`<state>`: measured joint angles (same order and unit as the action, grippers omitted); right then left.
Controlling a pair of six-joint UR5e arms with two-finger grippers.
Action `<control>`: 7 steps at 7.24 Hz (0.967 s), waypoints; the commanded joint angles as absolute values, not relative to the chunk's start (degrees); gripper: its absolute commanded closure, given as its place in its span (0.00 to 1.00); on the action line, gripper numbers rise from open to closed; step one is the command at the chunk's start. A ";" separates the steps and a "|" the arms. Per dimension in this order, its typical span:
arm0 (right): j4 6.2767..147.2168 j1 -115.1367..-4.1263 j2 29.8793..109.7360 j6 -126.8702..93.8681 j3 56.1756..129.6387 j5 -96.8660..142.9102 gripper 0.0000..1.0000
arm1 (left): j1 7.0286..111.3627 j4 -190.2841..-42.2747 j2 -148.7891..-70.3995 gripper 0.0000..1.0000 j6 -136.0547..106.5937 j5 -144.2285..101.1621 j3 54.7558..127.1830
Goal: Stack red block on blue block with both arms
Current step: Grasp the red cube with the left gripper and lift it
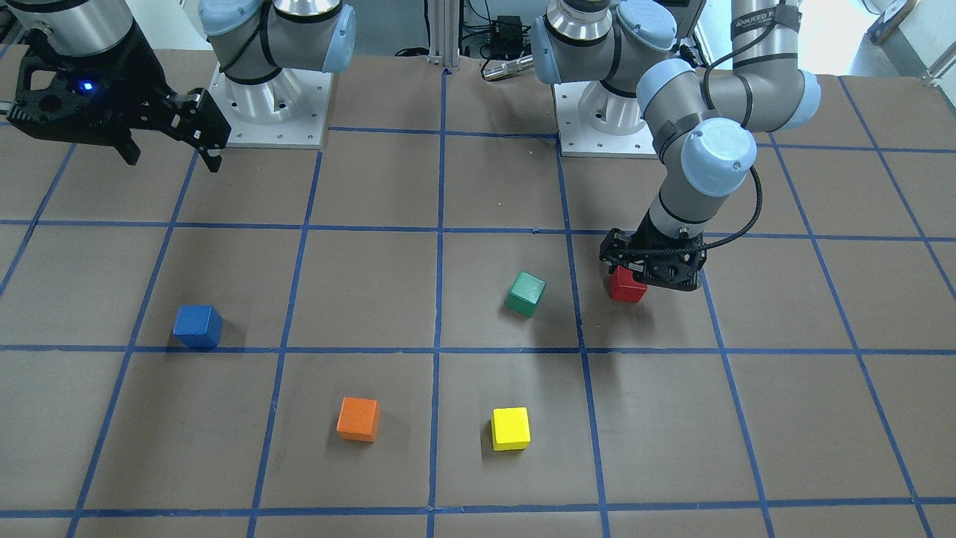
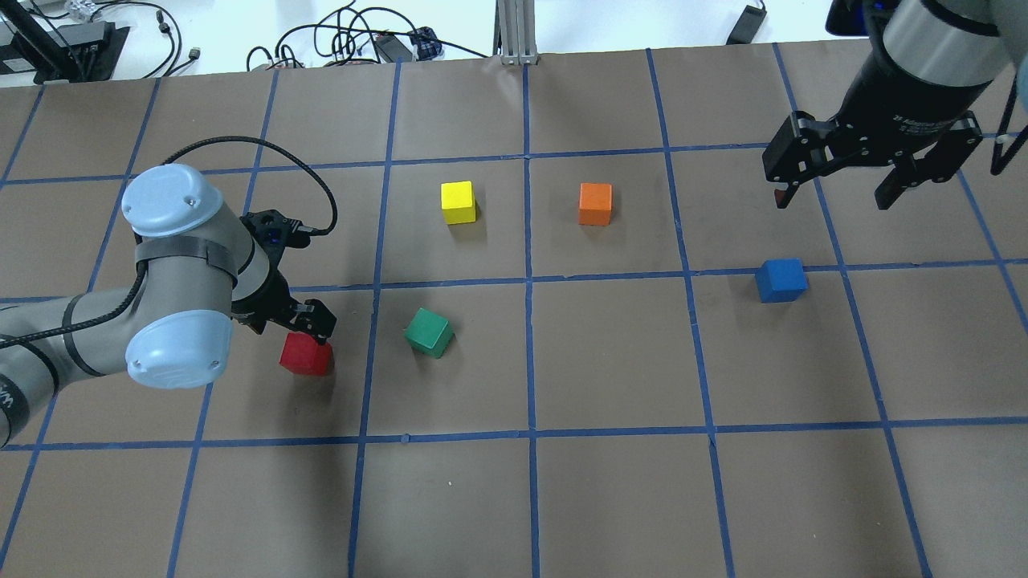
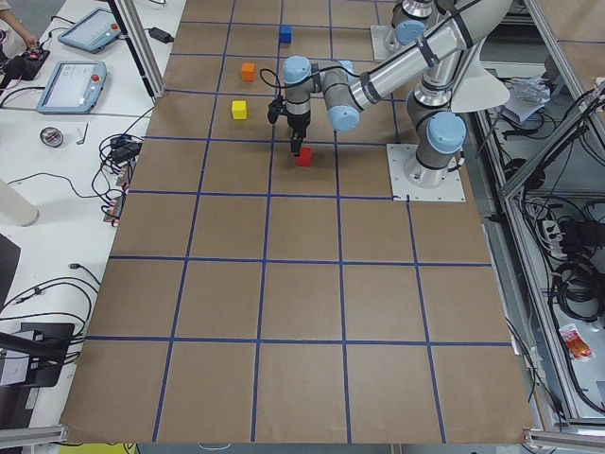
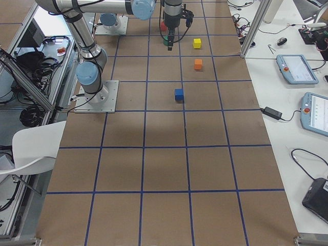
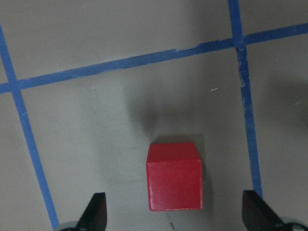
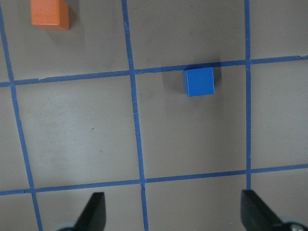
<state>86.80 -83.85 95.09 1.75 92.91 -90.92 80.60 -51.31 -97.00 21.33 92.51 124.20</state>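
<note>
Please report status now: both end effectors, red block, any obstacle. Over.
Left end effector open, above red block on table, no contact. Right end effector open, raised near blue block. Green block sits between red and blue.

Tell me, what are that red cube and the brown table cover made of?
The red block looks like painted wood, possibly plastic: matte, even colour, crisp edges, no gloss. The table covering looks like brown paper or card: dull, without sheen, with blue tape marking the grid.

Table [image 2: 610,498]: red block [image 2: 305,354], blue block [image 2: 781,280], green cube [image 2: 428,332], orange cube [image 2: 595,204], yellow cube [image 2: 458,202]
</note>
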 commanded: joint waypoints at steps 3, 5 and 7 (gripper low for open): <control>86.83 -83.85 96.24 1.67 94.73 -90.88 0.00 | 80.51 -47.73 -100.20 0.25 21.97 92.11 126.82; 87.27 -83.85 96.33 1.58 96.32 -91.23 0.00 | 80.60 -46.85 -100.20 0.71 21.89 92.20 126.21; 87.27 -83.85 96.33 1.67 96.33 -91.23 0.00 | 81.38 -49.54 -98.79 0.81 20.23 91.59 121.42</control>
